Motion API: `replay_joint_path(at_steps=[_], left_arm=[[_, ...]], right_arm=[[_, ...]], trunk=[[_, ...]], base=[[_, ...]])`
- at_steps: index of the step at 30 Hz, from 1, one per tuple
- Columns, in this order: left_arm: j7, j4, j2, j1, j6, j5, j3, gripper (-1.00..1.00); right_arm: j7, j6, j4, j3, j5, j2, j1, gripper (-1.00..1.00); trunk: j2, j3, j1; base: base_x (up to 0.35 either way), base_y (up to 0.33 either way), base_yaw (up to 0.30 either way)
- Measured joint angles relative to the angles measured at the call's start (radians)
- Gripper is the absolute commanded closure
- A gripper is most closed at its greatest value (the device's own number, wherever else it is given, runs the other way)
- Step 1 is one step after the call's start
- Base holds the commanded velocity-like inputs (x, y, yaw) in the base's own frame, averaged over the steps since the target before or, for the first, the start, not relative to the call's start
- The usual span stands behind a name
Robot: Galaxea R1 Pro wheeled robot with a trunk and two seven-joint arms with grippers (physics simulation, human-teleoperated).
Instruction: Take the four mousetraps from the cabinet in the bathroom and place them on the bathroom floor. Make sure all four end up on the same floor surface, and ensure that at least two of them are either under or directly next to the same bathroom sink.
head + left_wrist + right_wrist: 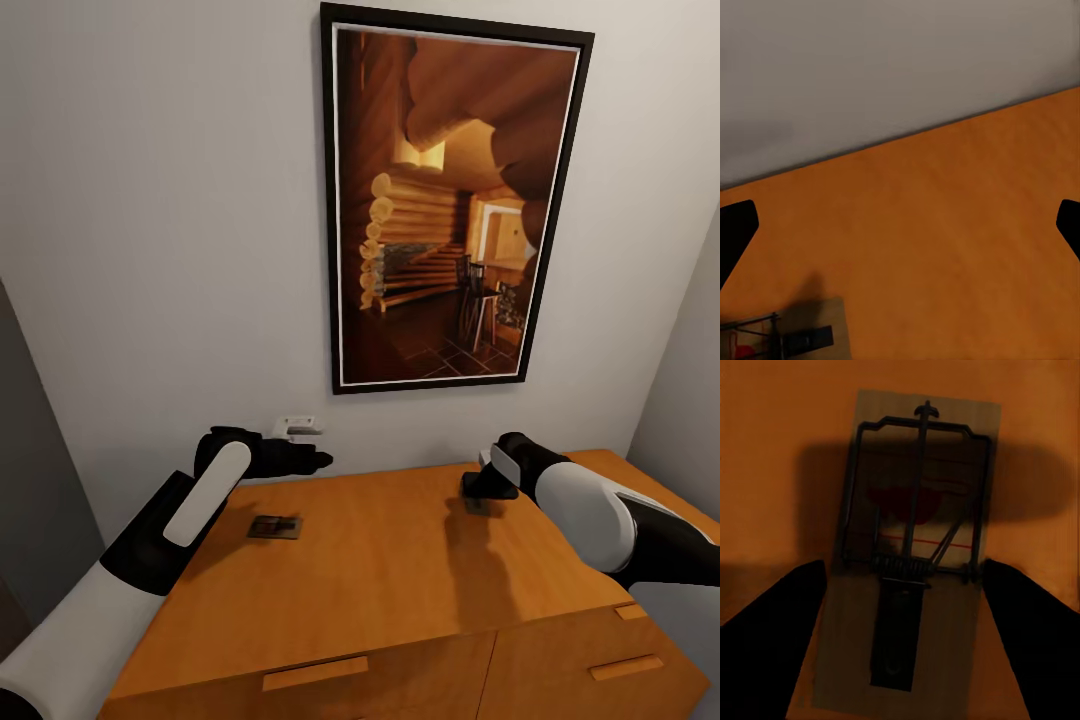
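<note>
Both arms reach over the cabinet (400, 560). The right gripper (904, 585) hovers spread wide above one mousetrap (911, 547) near the back edge; the left gripper (900, 225), also spread, holds nothing beside a second trap (275, 527).

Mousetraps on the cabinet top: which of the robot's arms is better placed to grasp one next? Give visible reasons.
Right. The right gripper hangs open straddling a mousetrap, while the left gripper sits beyond the other mousetrap.

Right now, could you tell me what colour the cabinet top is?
Orange-brown wood; the cabinet top shows best in the head view.
</note>
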Motion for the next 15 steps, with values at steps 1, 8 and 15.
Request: replay_joint_path(at_steps=[1, 8, 15], left_arm=[[0.000, 0.000, 0.000, 0.000, 0.000, 0.000, 0.000, -1.00], [0.000, 0.000, -0.001, 0.000, 0.000, 0.000, 0.000, -1.00], [-0.001, 0.000, -0.001, 0.000, 0.000, 0.000, 0.000, -1.00]], right_arm=[[0.000, 0.000, 0.000, 0.001, 0.001, 0.000, 0.000, 1.00], [0.000, 0.003, 0.000, -0.001, -0.001, -0.002, 0.000, 1.00], [-0.003, 0.004, 0.000, 0.001, 0.001, -0.006, 0.000, 1.00]], trunk=[[0.000, 0.000, 0.000], [0.000, 0.000, 0.000], [0.000, 0.000, 0.000]], base=[[0.000, 0.000, 0.000], [0.000, 0.000, 0.000], [0.000, 0.000, 0.000]])
